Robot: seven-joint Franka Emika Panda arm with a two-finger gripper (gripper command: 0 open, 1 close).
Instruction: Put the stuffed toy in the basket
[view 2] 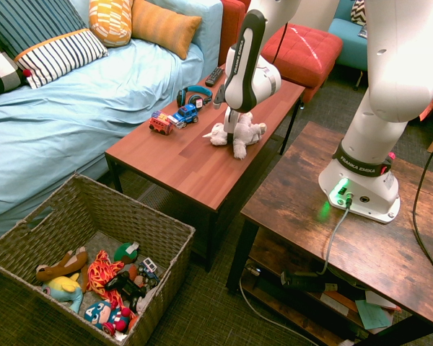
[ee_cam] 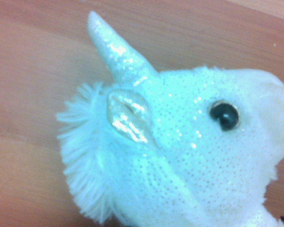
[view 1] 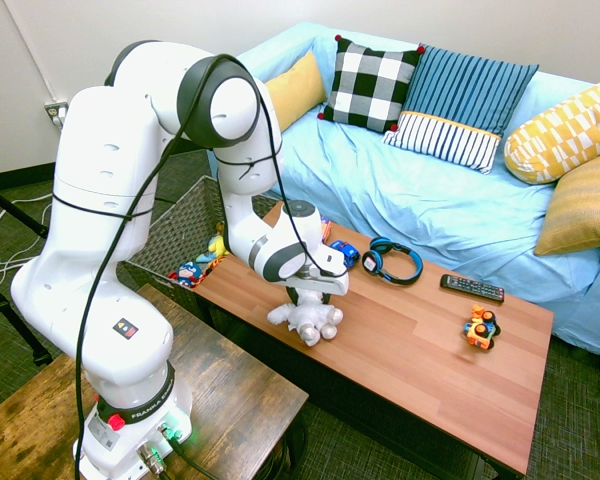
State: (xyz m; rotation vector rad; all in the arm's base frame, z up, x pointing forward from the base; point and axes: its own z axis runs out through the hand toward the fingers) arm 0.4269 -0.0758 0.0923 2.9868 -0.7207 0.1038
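The stuffed toy (view 1: pixel 308 322) (view 2: pixel 239 133), white and fluffy with a glittery horn, lies near the front edge of the wooden coffee table (view 1: pixel 410 350) (view 2: pixel 180 158). Its head (ee_cam: pixel 180 156) fills the wrist view from very close. My gripper (view 1: pixel 308 300) (view 2: pixel 233 122) points straight down onto the toy and has its fingers down around it; the plush hides how it stands. The woven basket (view 1: pixel 175 235) (view 2: pixel 166 238) sits on the floor just past the table's end, holding several colourful toys.
On the table lie blue headphones (view 1: pixel 392 260) (view 2: pixel 193 94), a remote (view 1: pixel 472 288) (view 2: pixel 214 76), small toy cars (view 1: pixel 345 252) (view 2: pixel 175 119) and an orange toy (view 1: pixel 481 328). A blue sofa (view 1: pixel 430 200) runs along the far side. A dark wooden side table (view 2: pixel 332 216) bears the arm.
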